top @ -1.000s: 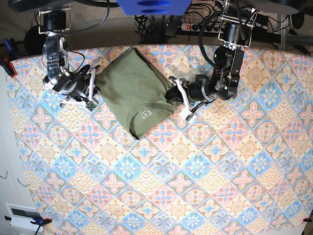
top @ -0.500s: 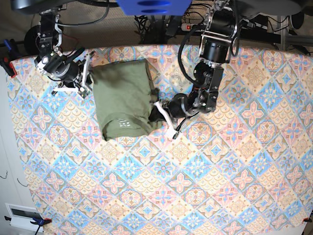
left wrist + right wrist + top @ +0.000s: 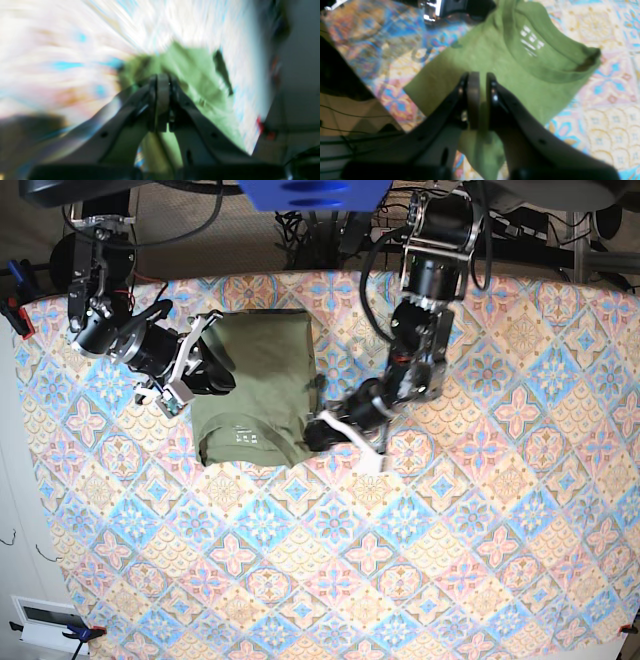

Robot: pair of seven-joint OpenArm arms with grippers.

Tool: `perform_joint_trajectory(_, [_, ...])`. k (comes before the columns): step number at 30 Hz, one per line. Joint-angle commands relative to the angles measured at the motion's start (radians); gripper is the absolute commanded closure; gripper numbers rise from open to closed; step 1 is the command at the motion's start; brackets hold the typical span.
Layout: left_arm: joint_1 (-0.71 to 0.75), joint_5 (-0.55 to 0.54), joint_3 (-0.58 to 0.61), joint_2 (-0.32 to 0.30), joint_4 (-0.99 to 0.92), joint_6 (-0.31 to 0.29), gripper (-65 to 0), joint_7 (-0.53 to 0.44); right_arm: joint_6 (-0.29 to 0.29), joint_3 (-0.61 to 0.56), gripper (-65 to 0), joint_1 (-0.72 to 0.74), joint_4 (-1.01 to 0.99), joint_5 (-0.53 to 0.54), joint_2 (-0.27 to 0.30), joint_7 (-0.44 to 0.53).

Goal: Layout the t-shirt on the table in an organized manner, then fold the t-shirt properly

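Olive shirt [image 3: 258, 385] sits on surface [image 3: 420, 560] near far edge, folded into compact rectangle, neck label toward camera. Left to right in base view: right hand [image 3: 200, 370] clenched empty above shirt's left part; left hand [image 3: 318, 430] clenched on its lower right corner. Over last second shirt swung from skewed to square. Judgement: fold nearly done, squaring up remains.

A red-switched power strip [image 3: 400, 235] lies among tangled black cables [image 3: 320, 225] on grey carpet [image 3: 220, 250], just beside the strip.
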Motion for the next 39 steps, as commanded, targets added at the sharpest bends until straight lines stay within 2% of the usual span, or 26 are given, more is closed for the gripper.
perform_joint_trajectory(1, [0.002, -0.025, -0.017, -0.019, 0.04, -0.006, 0.0, -0.009, 0.004, -0.012, -4.6, 0.022, 0.013, 0.03, -0.012, 0.029])
perform_joint_trajectory(7, [0.107, -0.125, -0.029, -0.114, 0.158, -0.004, 0.0, -0.009, 0.004, -0.129, -4.6, 0.131, -0.018, 0.022, -0.08, 0.029])
perform_joint_trajectory(11, [0.159, -0.18, -0.029, -0.16, 0.21, -0.004, 0.0, -0.009, 0.004, -0.213, -4.6, 0.17, -0.094, -0.096, -0.081, 0.029])
perform_joint_trajectory(13, [0.18, -0.203, -0.029, -0.179, 0.236, -0.004, 0.0, -0.009, 0.004, -0.258, -4.6, 0.173, -0.159, -0.154, -0.106, 0.029])
perform_joint_trajectory(21, [0.234, -0.223, -0.029, -0.211, 0.336, -0.004, 0.0, -0.009, 0.004, -0.298, -4.7, 0.173, -0.398, -0.288, -0.183, 0.031])
perform_joint_trajectory(25, [0.245, -0.223, -0.028, -0.211, 0.345, -0.004, 0.0, -0.009, 0.004, -0.333, -4.7, 0.173, -0.473, -0.348, -0.186, 0.037])
perform_joint_trajectory(29, [0.255, -0.223, -0.028, -0.211, 0.347, -0.004, 0.0, -0.008, 0.004, -0.345, -4.6, 0.173, -0.539, -0.451, -0.187, 0.042])
perform_joint_trajectory(32, [0.258, -0.223, -0.028, -0.211, 0.347, -0.004, 0.0, -0.008, 0.004, -0.342, -4.6, 0.173, -0.552, -0.507, -0.216, 0.072])
perform_joint_trajectory(39, [0.262, -0.223, -0.028, -0.211, 0.347, -0.004, 0.0, -0.008, 0.004, -0.339, -4.6, 0.173, -0.552, -0.622, -0.221, 0.081])
